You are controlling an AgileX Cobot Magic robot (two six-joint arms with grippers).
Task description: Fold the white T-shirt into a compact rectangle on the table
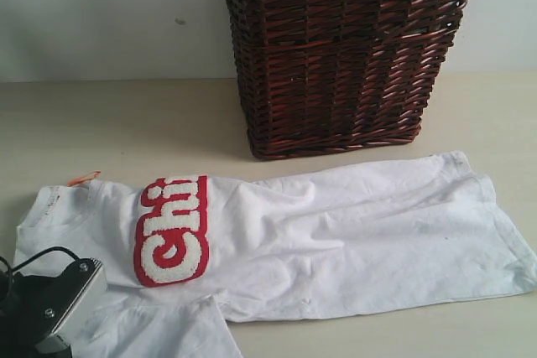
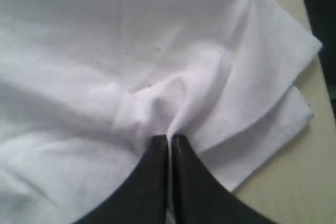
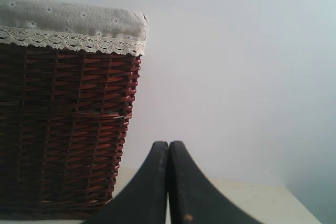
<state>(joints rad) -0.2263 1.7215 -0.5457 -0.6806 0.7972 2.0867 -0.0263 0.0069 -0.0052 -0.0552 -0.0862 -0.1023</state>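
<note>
Now: white T-shirt (image 1: 336, 224) flat on the table (image 1: 126, 123), in front of the wicker basket (image 1: 344, 56). Left gripper (image 2: 169, 139) pinching a bunched ridge of cloth at the neck end; right gripper (image 3: 168, 145) pressed together on nothing, clear of the cloth. Judged a fold's grasp step; next, lift the pinch and carry it across without dragging lower layers.

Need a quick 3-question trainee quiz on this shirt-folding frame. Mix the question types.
1. True or false: the left gripper is pinching the white T-shirt.
2. What does the right gripper hold? A) a sleeve B) nothing C) a lace trim
3. What stands on the table behind the T-shirt?

Key: 1 true; 2 B; 3 the dark wicker basket.
</note>
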